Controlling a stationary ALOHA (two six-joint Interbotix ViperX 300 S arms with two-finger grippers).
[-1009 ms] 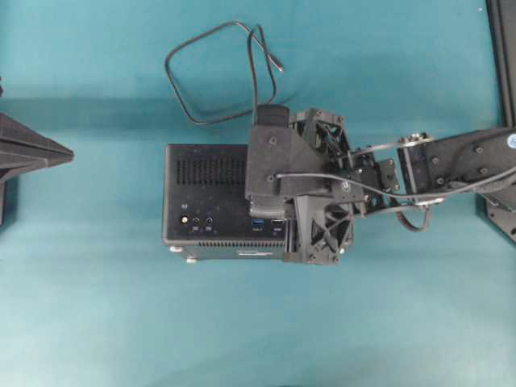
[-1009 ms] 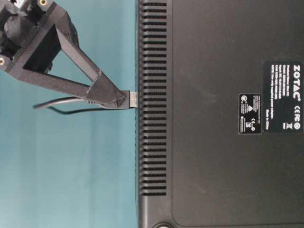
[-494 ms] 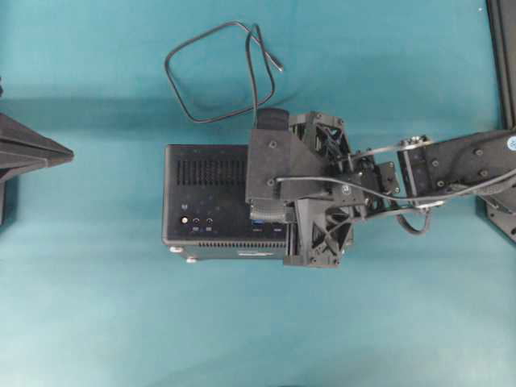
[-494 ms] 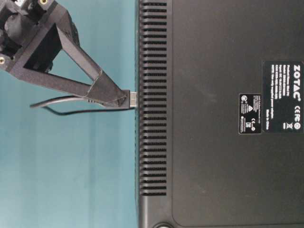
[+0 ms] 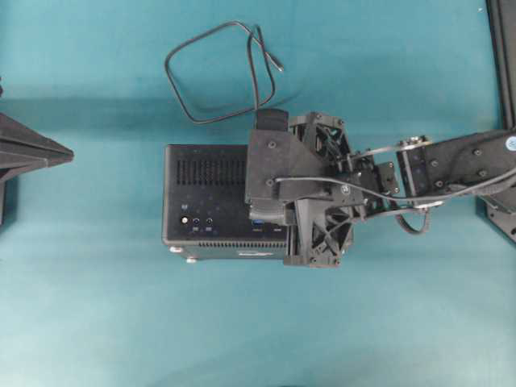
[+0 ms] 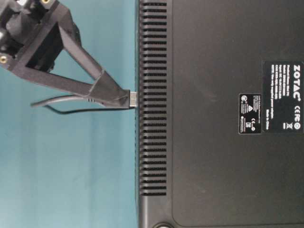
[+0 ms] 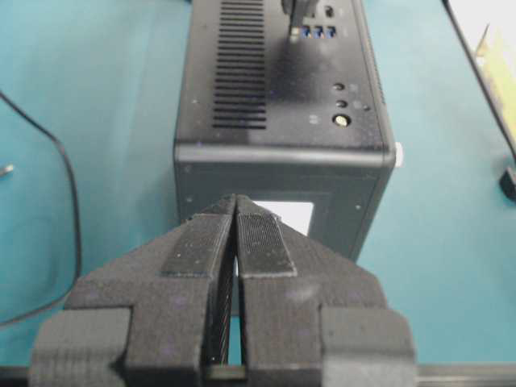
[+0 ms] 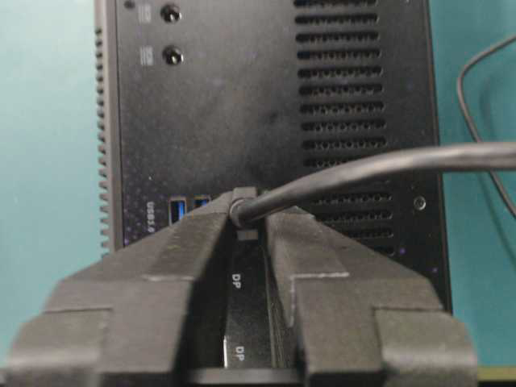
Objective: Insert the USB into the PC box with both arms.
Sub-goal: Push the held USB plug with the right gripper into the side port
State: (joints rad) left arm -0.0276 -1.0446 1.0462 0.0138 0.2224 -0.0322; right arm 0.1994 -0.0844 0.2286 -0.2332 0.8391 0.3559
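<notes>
Plug of the USB (image 8: 242, 211) looks not yet seated in a blue port on the PC box (image 5: 205, 193), right gripper (image 8: 246, 230) pinching it loosely, so I'd not let go yet; left gripper (image 7: 235, 234) is closed, empty.

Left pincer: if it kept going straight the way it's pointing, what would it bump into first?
Most likely the PC box: the shut left pincer points at its near end face, with no visible obstacle between, though the gap's depth is unclear.

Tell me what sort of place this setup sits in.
Probably a robotics lab bench: a teal table cover, two black robot arms, right gripper and left gripper, working on a PC box with a USB cable.
</notes>
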